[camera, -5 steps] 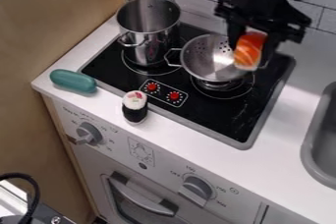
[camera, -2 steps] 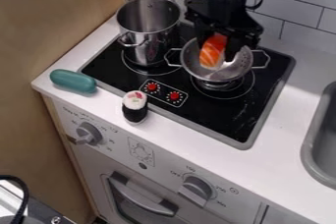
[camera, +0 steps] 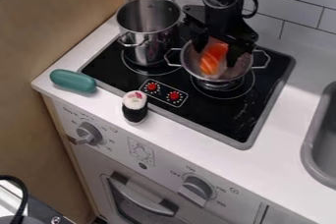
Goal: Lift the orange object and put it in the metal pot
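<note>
The black gripper (camera: 215, 52) hangs over the metal pot from the top of the view, its fingers spread to the left and right of the orange object. The orange object (camera: 211, 59), with pale stripes, is tilted inside the shallow metal pot (camera: 237, 71), its lower end near the pot's inner wall. Two side handles and small holes mark this pot, which stands on the right rear burner. The upper end of the orange object is partly hidden under the gripper.
A tall steel pot (camera: 149, 45) stands close by on the left burner. A sushi roll (camera: 134, 106) and a teal oblong object (camera: 73, 81) lie along the counter's front left. A grey sink (camera: 322, 139) is at the right edge.
The gripper moved left with the orange object, from the pot's right side to over its bowl, and lowered. Its fingers have since spread, and the orange object sits slightly lower.
</note>
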